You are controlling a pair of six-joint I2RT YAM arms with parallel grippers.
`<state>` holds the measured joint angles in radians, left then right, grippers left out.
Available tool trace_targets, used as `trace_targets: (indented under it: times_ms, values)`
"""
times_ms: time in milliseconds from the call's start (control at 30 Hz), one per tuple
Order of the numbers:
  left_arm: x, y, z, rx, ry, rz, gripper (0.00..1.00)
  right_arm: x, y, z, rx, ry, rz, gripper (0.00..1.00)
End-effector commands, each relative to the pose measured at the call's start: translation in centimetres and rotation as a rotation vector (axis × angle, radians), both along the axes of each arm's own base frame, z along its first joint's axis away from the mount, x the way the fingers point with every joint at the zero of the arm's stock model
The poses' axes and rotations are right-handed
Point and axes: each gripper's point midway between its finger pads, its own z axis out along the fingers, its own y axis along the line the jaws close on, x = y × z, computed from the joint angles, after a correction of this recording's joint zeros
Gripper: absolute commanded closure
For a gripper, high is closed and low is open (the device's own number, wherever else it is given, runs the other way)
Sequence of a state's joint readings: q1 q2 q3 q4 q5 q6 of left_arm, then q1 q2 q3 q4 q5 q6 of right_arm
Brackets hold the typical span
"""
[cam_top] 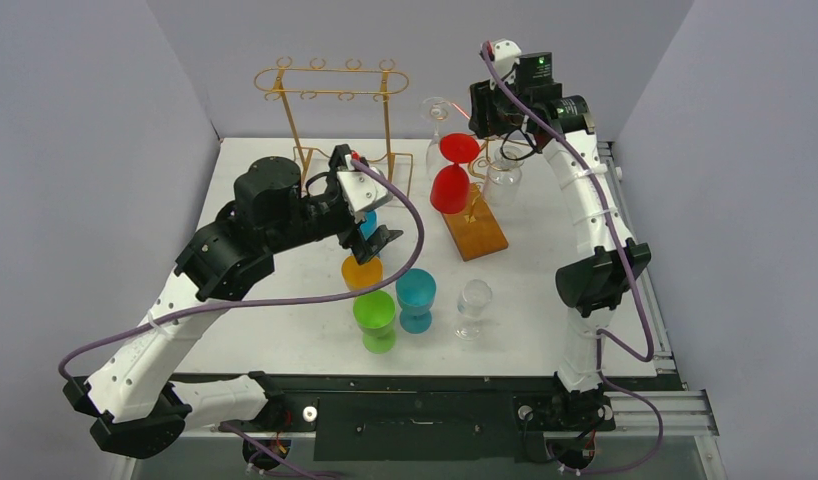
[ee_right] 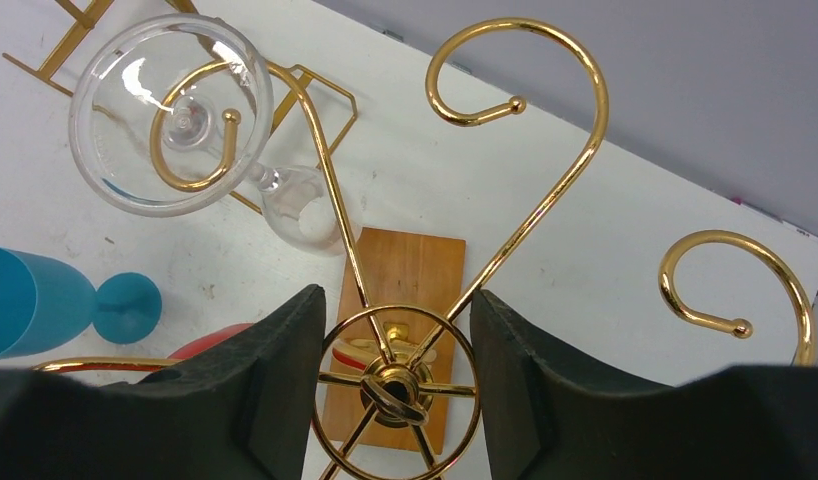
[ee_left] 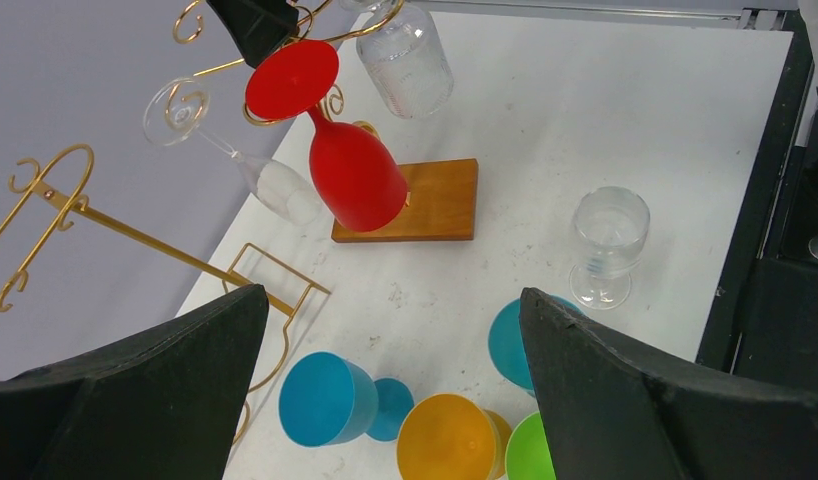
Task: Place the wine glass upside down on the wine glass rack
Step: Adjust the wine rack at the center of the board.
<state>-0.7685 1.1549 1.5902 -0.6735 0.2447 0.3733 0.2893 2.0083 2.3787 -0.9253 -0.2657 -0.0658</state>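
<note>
Red wine glass (cam_top: 450, 188) upside down on gold rack (cam_top: 477, 238), just beneath part-open right claw (ee_right: 395, 310) holding the rack

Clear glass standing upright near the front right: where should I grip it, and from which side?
Probably the bowl, coming in level from its right. The clear glass stands upright, mouth up, on a short stem that leaves little room to pinch. The teal glass stands close on its left; nothing crowds its right. A bowl grip also leaves the foot free for hanging.

text: none legible | labels: none | brands: none | numbers: none | signs: none
</note>
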Motion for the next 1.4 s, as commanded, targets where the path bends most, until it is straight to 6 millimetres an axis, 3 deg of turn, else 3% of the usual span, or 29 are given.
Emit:
trace_targets:
  times_ms: [0,300,533,700,800,900,1033,1367]
  values:
    - [-1.2,0.5,3.9,-0.090,-0.066,-0.020,0.05,-0.9,-0.2,0.1,0.005,0.028,-0.071,1.00]
    - [-1.9,1.4,4.8,-0.096,-0.084,-0.019,0.05,-1.5,-0.2,-2.4,0.005,0.103,-0.206,1.00]
    - [-2.4,1.7,4.9,-0.096,-0.089,-0.024,0.05,-2.0,-0.5,-2.5,-0.002,0.103,-0.264,1.00]
    - [-2.6,1.8,5.0,-0.100,-0.091,-0.025,0.05,-2.4,-0.4,-1.5,0.049,0.089,-0.286,1.00]
    - [-2.7,1.9,4.9,-0.102,-0.089,-0.024,0.05,-2.5,-0.4,-0.9,0.063,0.069,-0.298,0.81]
    - [-2.8,2.0,4.9,-0.104,-0.087,-0.023,0.05,-2.8,-0.2,0.7,0.088,0.039,-0.260,0.71]
    - [-2.9,2.1,4.9,-0.107,-0.085,-0.022,0.05,-3.2,-0.6,2.8,0.110,-0.006,-0.226,0.65]
    - [-2.4,1.7,4.6,-0.117,-0.068,-0.007,0.05,-4.1,-2.4,5.0,0.154,-0.044,-0.219,0.52]
